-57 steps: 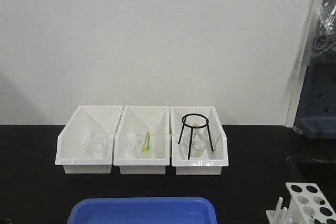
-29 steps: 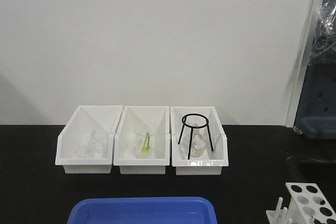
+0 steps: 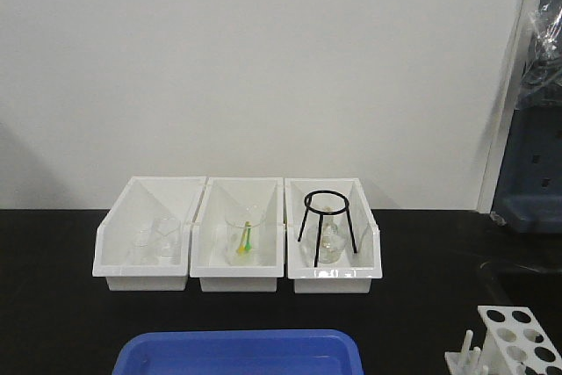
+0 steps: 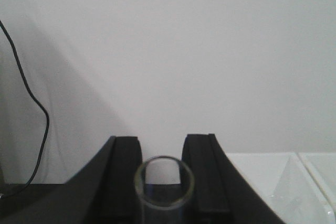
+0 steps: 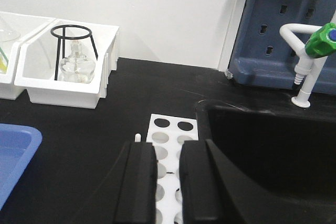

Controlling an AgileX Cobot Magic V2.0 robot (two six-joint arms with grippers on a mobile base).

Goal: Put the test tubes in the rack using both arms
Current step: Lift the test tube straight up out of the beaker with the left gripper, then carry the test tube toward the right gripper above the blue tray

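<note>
In the left wrist view a clear glass test tube [image 4: 164, 183] points its open mouth at the camera. My left gripper [image 4: 163, 145] is shut on it, one black finger on each side. In the right wrist view my right gripper [image 5: 168, 149] points nearly level toward the white rack [image 5: 170, 129], short of it. Its fingers stand a narrow gap apart, and only the rack's holes show between them. The rack [image 3: 516, 337] also sits at the bottom right of the front view, where neither arm shows.
Three white bins [image 3: 237, 280] stand in a row by the wall, holding beakers, a flask and a black wire tripod [image 3: 327, 217]. A blue tray [image 3: 237, 347] lies at the front. A black sink [image 5: 268, 145] with a green-capped tap [image 5: 321, 43] lies right of the rack.
</note>
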